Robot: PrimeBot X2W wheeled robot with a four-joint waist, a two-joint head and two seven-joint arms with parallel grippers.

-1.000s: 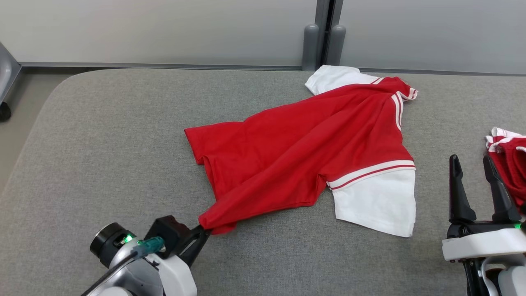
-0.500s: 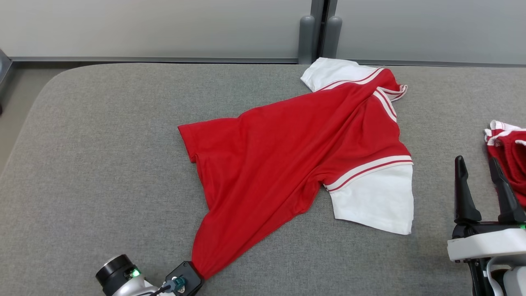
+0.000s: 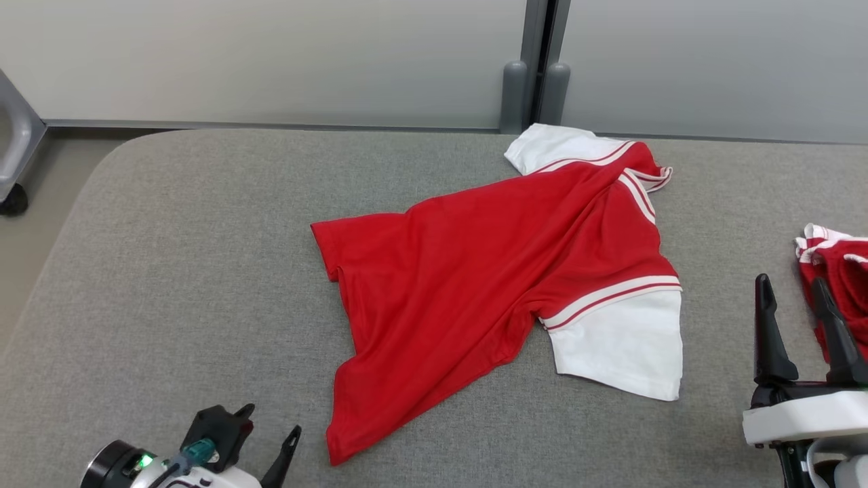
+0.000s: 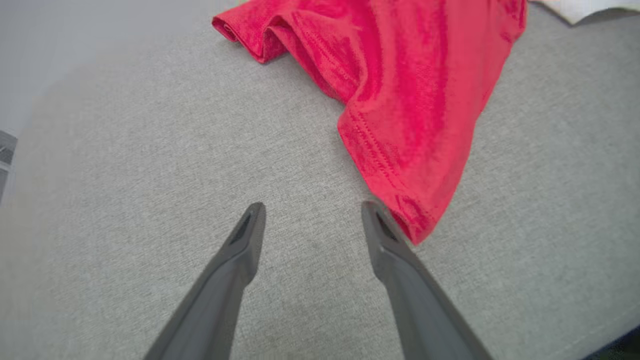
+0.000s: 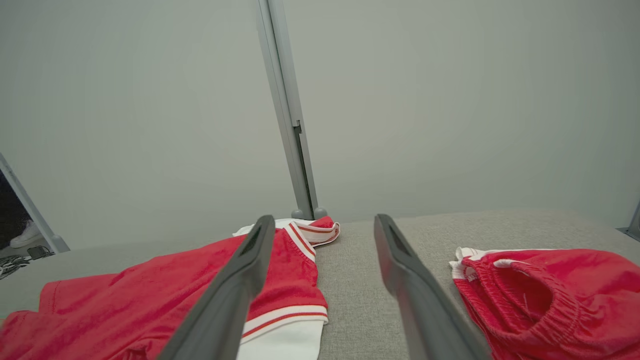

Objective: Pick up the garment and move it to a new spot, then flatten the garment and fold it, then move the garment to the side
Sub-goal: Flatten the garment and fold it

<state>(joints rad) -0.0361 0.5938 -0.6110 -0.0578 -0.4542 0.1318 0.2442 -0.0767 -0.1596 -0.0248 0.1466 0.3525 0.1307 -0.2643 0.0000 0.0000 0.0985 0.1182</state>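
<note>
At the far left edge of the head view, a dark caster wheel stands on the floor beside a grey fabric-covered tabletop with a rounded corner. At the lower left, the left gripper rests low over the tabletop with its two dark fingers spread apart and nothing between them. Seen from the left wrist, the left gripper points at bare grey fabric, and the nearest hem corner of the garment lies just beside one finger; whether they touch is unclear. The garment, a red short-sleeved shirt with white sleeves and white-striped trim, lies spread but wrinkled on the middle of the tabletop, its hem toward the robot's left and its collar toward the far right. One white sleeve lies on the near side, the other by the far edge, below a grey post in the pale wall. At the lower right, the right gripper is held level with fingers wide open and empty. Red shorts with white trim lie bunched at the right edge.
</note>
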